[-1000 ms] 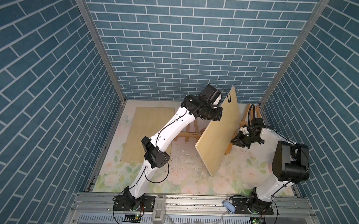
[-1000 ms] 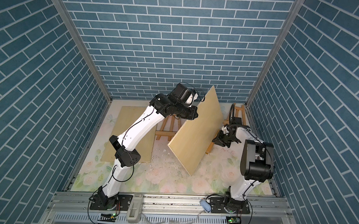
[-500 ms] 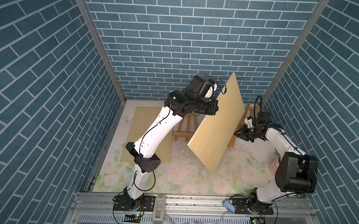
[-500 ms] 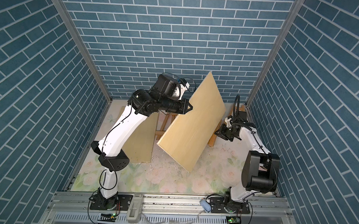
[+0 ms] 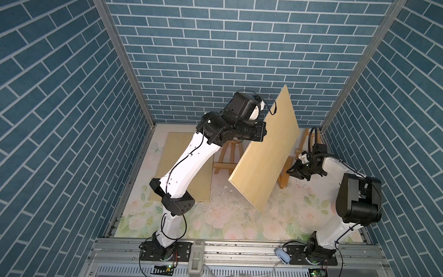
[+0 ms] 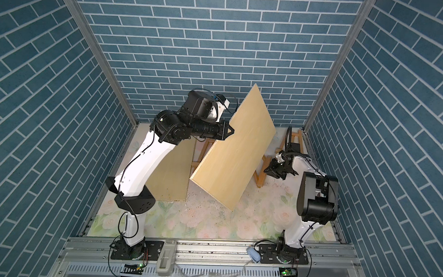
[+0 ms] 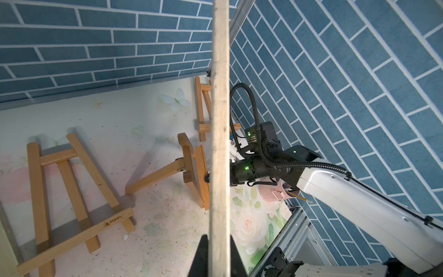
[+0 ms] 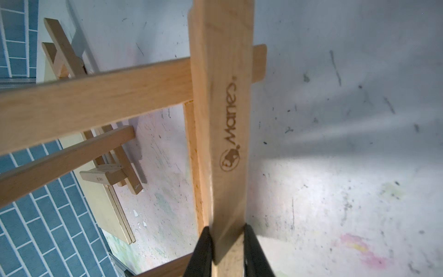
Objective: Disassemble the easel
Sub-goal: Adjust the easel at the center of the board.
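Note:
My left gripper [image 5: 265,131] [image 6: 232,132] [image 7: 219,236] is shut on the edge of a large pale wooden board [image 5: 265,156] [image 6: 232,154] [image 7: 219,96]. It holds the board tilted above the table, in front of the easel [image 5: 283,176] [image 6: 261,171] [image 7: 191,163]. That wooden easel stands at the back right, partly hidden behind the board. My right gripper [image 5: 290,170] [image 6: 267,170] [image 8: 226,230] is shut on the easel's front ledge bar [image 8: 223,96], which carries a burnt-in logo.
A second easel [image 5: 227,157] [image 6: 202,153] [image 7: 72,179] stands at the back centre, behind my left arm. Another board [image 5: 172,147] [image 6: 173,173] lies flat at the left. A pink cup [image 7: 273,194] sits by the right wall. Small debris litters the floral table [image 5: 212,220].
My left arm has raised the board and carried it leftward, away from the easel. My right arm has shifted its elbow while its gripper stays on the easel's ledge.

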You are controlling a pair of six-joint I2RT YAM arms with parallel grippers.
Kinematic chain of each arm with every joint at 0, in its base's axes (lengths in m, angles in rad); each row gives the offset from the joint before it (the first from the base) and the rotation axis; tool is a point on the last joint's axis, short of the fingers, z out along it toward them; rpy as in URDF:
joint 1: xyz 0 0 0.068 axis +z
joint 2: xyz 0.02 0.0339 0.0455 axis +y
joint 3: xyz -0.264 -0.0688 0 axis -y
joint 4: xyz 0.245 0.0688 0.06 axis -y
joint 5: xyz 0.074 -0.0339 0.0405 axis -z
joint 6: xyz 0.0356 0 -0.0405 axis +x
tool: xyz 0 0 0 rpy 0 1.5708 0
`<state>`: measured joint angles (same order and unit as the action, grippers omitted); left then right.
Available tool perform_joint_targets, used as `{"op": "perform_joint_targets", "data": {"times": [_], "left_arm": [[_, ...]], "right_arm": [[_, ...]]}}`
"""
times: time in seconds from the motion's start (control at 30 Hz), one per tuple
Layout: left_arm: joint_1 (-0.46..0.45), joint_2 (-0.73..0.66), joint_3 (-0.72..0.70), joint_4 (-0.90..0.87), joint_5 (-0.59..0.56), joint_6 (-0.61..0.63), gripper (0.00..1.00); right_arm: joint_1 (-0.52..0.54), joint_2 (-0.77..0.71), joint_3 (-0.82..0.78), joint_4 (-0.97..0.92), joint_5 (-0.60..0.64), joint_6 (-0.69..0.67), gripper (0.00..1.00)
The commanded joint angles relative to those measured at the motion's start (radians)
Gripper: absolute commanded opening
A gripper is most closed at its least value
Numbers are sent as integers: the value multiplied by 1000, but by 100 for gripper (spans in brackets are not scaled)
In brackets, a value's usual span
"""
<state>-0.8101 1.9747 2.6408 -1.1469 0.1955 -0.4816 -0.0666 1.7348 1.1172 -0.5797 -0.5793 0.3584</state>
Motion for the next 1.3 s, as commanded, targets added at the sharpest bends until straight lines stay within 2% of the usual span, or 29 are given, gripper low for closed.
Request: {"op": "perform_joint_targets", "data": {"times": [0.0,0.27,0.5,0.73,0.87,1.27], "left_arm": [[2,-135,10,210,1,0,4],[6,-187,-4,251,1,4,4],[8,-242,-5,256,-34,23,3],[8,-390,-116,260,-170,67,4],[8,-478,-190,243,-263,90,4],[9,-685,-387,178,-518,113,4]], "right_arm": [[-4,9,9,38,-21,-19,10],[-4,59,5,44,-14,-19,10],[-7,56,7,41,-2,-12,19],[-10,24,14,39,10,8,23],[-12,8,29,29,14,11,32],[-27,-89,64,-4,54,21,34]]}}
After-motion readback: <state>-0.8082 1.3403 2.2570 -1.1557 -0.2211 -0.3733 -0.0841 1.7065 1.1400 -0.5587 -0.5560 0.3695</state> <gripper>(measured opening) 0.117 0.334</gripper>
